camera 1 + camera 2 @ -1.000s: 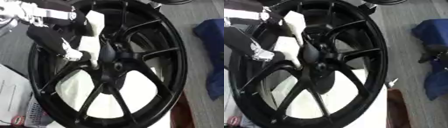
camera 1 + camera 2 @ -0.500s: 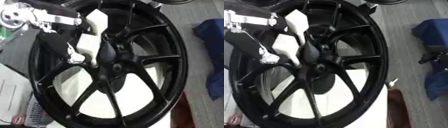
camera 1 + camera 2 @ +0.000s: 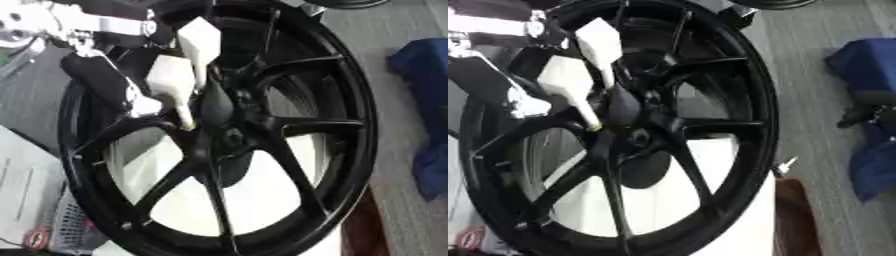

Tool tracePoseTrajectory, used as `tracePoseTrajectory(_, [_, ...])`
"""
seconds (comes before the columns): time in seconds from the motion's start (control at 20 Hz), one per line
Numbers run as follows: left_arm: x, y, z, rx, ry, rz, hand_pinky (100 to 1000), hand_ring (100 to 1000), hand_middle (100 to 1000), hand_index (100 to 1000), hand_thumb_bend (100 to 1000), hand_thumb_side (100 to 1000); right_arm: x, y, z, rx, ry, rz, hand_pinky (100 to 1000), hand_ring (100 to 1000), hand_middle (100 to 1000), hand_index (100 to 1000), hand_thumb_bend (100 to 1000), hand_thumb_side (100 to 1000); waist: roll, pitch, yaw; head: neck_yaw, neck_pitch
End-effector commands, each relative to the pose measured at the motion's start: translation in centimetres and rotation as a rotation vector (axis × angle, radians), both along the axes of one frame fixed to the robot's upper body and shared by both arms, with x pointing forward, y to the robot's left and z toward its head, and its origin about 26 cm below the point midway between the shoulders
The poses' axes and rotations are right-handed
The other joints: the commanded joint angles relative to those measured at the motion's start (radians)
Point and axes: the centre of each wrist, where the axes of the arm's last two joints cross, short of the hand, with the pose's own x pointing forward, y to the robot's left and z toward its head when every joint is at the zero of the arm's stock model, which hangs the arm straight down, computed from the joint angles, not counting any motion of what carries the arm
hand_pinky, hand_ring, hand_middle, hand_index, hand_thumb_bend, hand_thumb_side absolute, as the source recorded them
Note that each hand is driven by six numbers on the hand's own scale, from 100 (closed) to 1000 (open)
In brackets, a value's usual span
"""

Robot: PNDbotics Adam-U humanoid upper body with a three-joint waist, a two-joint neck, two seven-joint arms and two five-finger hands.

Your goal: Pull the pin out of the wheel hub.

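Black spokes of the wheel (image 3: 289, 125) fill the view, its hub (image 3: 229, 135) at the middle. The left hand (image 3: 171, 80) reaches in from the far left, dark fingers (image 3: 185, 120) pointing at the hub, seemingly holding a white peg with a big block-shaped head there, perhaps the pin (image 3: 187, 127). A sideways tug could slip the fingers off or jam it.

left hand (image 3: 171, 82), dark fingers pointing at a white peg
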Motion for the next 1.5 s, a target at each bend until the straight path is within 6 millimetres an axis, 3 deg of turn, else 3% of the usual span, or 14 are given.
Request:
tracePoseTrajectory(0.05, [-1.7, 2.2, 2.6, -0.048, -0.091, 0.074, 561, 438, 354, 448, 100, 147, -0.3, -0.4, 0.5, -0.010, -0.016, -0.019, 863, 637, 605, 817, 100, 824, -0.002, -0.022, 0.004, -0.005, -0.008])
tracePoseTrajectory(0.25, [-2.5, 4.9, 3.8, -0.121, -0.194, 0.154, 553, 429, 345, 440, 100, 133, -0.5, -0.7, 0.5, -0.008, -0.023, -0.032, 862, 638, 605, 817, 100, 819, -0.004, -0.026, 0.015, -0.010, -0.005])
tracePoseTrajectory(0.55, [-0.9, 11.0, 4.0, -0.259, -0.247, 0.424, 531, 418, 338, 437, 100, 158, -1.1, -1.3, 0.5, 0.004, -0.033, -0.070, 863, 638, 606, 817, 100, 808, -0.010, -0.036, 0.045, -0.033, 0.001])
tracePoseTrajectory(0.8, [0.5, 16.8, 3.2, -0.416, -0.236, 0.695, 536, 442, 368, 474, 100, 236, -1.5, -1.6, 0.3, 0.012, -0.036, -0.100, 863, 639, 607, 818, 100, 802, -0.014, -0.046, 0.061, -0.050, 0.002])
tracePoseTrajectory(0.9, [0.8, 19.1, 2.9, -0.480, -0.237, 0.785, 549, 466, 399, 506, 100, 310, -1.5, -1.7, 0.3, 0.015, -0.040, -0.103, 863, 639, 607, 818, 100, 800, -0.015, -0.048, 0.060, -0.050, 0.003])
tracePoseTrajectory(1.0, [0.8, 21.3, 2.9, -0.535, -0.255, 0.838, 549, 466, 399, 506, 100, 310, -1.5, -1.6, 0.4, 0.016, -0.043, -0.100, 863, 639, 607, 818, 100, 800, -0.014, -0.049, 0.056, -0.047, 0.003])
tracePoseTrajectory(1.05, [0.7, 22.4, 2.9, -0.563, -0.269, 0.853, 701, 466, 399, 506, 100, 310, -1.5, -1.6, 0.5, 0.016, -0.044, -0.097, 863, 639, 607, 818, 100, 862, -0.013, -0.048, 0.053, -0.044, 0.000])
tracePoseTrajectory(1.1, [0.7, 23.4, 2.5, -0.593, -0.271, 0.881, 746, 773, 727, 802, 171, 766, -1.4, -1.6, 0.6, 0.017, -0.047, -0.097, 863, 639, 607, 818, 100, 797, -0.014, -0.047, 0.055, -0.047, -0.006])
tracePoseTrajectory(1.2, [0.6, 25.8, 1.4, -0.627, -0.279, 0.970, 800, 828, 797, 845, 284, 829, -1.3, -1.6, 0.7, 0.019, -0.048, -0.093, 863, 639, 607, 818, 100, 797, -0.013, -0.048, 0.049, -0.043, -0.012])
tracePoseTrajectory(1.25, [0.3, 27.0, 1.1, -0.630, -0.296, 1.014, 794, 822, 790, 846, 298, 851, -1.2, -1.6, 0.7, 0.020, -0.046, -0.090, 862, 638, 607, 818, 100, 797, -0.013, -0.049, 0.045, -0.042, -0.011])
tracePoseTrajectory(1.35, [0.0, 28.0, 0.4, -0.636, -0.341, 1.049, 763, 795, 758, 826, 265, 890, -1.1, -1.5, 0.7, 0.022, -0.044, -0.081, 863, 638, 606, 818, 100, 797, -0.014, -0.050, 0.039, -0.038, -0.009])
tracePoseTrajectory(1.5, [0.1, 27.8, -0.1, -0.665, -0.387, 1.038, 720, 750, 701, 764, 175, 861, -0.9, -1.4, 0.8, 0.024, -0.046, -0.070, 863, 638, 606, 818, 100, 795, -0.015, -0.051, 0.036, -0.036, -0.011])
